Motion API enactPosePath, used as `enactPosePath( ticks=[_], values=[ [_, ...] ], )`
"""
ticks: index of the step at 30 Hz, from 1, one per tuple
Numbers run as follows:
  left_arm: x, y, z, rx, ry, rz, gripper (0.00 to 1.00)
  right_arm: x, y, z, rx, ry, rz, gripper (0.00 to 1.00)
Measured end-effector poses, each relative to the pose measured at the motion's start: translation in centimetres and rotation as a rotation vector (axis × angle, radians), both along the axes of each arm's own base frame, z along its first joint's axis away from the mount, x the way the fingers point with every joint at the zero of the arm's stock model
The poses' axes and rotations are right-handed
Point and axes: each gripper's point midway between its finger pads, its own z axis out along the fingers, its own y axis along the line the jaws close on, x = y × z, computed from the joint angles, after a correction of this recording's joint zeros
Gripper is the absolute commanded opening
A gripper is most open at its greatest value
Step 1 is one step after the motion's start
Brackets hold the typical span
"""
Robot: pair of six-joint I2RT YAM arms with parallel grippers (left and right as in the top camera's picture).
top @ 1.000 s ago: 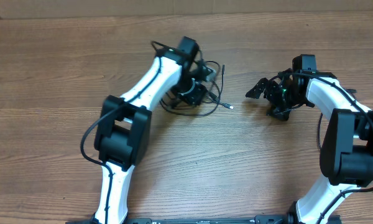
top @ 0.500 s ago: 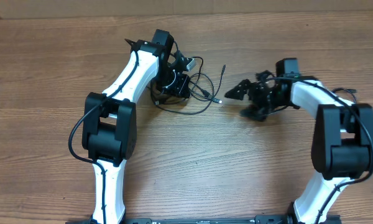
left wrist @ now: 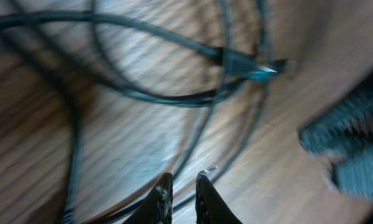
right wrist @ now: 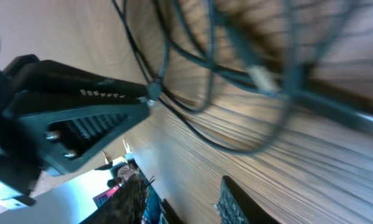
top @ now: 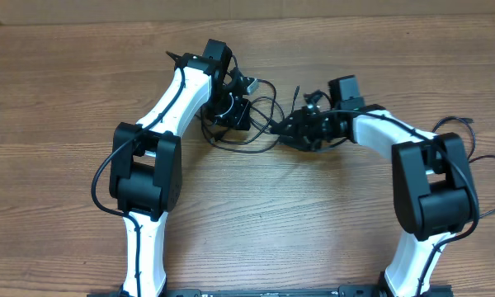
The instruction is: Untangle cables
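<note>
The cables [top: 260, 124] are thin black cords lying in loose overlapping loops on the wood between the two arms. My left gripper [top: 233, 106] sits on the loops' left side. In the left wrist view its tips [left wrist: 183, 186] are a narrow slit apart with a blurred strand [left wrist: 143, 96] crossing there; whether it is pinched I cannot tell. A plug end [left wrist: 255, 65] lies ahead. My right gripper [top: 293, 130] is at the loops' right edge. Its jaws [right wrist: 183, 199] stand apart over the cords [right wrist: 236, 143] there, with a pale plug [right wrist: 261, 78] just ahead.
The wooden table [top: 66, 99] runs out on all sides. The left gripper body [right wrist: 68, 130] fills the left of the right wrist view, close to the right gripper. The arms' own thicker black wires [top: 458, 124] loop near the right arm.
The right arm has swung left up to the cable loops and its jaws have narrowed. The left arm first dragged the loops left, then kept moving as its tips parted slightly.
</note>
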Motion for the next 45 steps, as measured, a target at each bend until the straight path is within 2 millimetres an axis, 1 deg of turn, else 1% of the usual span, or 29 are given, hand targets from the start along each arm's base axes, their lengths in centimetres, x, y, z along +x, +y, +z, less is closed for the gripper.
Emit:
enactPosePath(
  ticks=[1,2,3,5,6,8,10,12,15,16,17,19,23,29,33,37,45],
  values=[
    [0.2,0.5,-0.2,0.032,-0.001,0.022,0.14,0.0,0.7,0.2,0.004,-0.014,0.007,0.5],
    [0.3,0.9,-0.4,0.062,-0.001,0.045,0.14,0.2,1.3,0.4,0.009,-0.028,0.01,0.53],
    [0.5,1.4,-0.6,0.092,-0.001,0.071,0.14,0.2,1.9,0.6,0.016,-0.046,0.021,0.52],
    [0.7,2.2,-0.9,0.133,0.001,0.11,0.15,0.2,3.0,1.0,0.028,-0.072,0.035,0.47],
    [0.8,2.6,-0.9,0.149,0.004,0.127,0.16,0.2,3.4,1.2,0.035,-0.078,0.039,0.46],
    [0.9,3.3,-1.0,0.17,0.01,0.155,0.18,0.4,4.0,1.4,0.044,-0.071,0.026,0.45],
    [1.0,4.0,-1.1,0.183,0.016,0.181,0.22,0.7,4.1,1.4,0.038,-0.055,-0.001,0.43],
    [1.3,4.8,-1.1,0.185,0.021,0.211,0.24,1.0,3.9,0.8,0.005,-0.034,-0.042,0.41],
    [1.7,5.9,-1.1,0.185,0.029,0.251,0.27,1.6,3.7,-0.3,-0.069,-0.013,-0.111,0.4],
    [1.8,6.2,-1.1,0.185,0.031,0.261,0.28,1.7,3.8,-0.7,-0.096,-0.011,-0.131,0.41],
    [1.9,6.5,-1.1,0.185,0.032,0.271,0.29,1.7,3.9,-1.0,-0.122,-0.012,-0.148,0.45],
    [2.1,7.0,-1.1,0.185,0.033,0.284,0.3,1.7,4.3,-1.7,-0.178,-0.019,-0.182,0.48],
    [2.2,6.9,-1.1,0.183,0.029,0.285,0.32,1.4,5.2,-2.8,-0.273,-0.03,-0.238,0.51],
    [2.3,6.9,-1.1,0.182,0.025,0.285,0.34,1.3,5.7,-3.8,-0.386,-0.069,-0.316,0.53],
    [2.3,6.9,-1.1,0.182,0.023,0.286,0.33,1.0,6.0,-3.9,-0.45,-0.102,-0.341,0.55],
    [2.3,6.9,-1.1,0.182,0.023,0.286,0.36,0.2,6.4,-4.0,-0.502,-0.111,-0.341,0.55],
    [2.3,7.1,-1.1,0.194,0.021,0.287,0.38,-1.3,5.4,-4.2,-0.571,-0.05,-0.346,0.56]
  ],
)
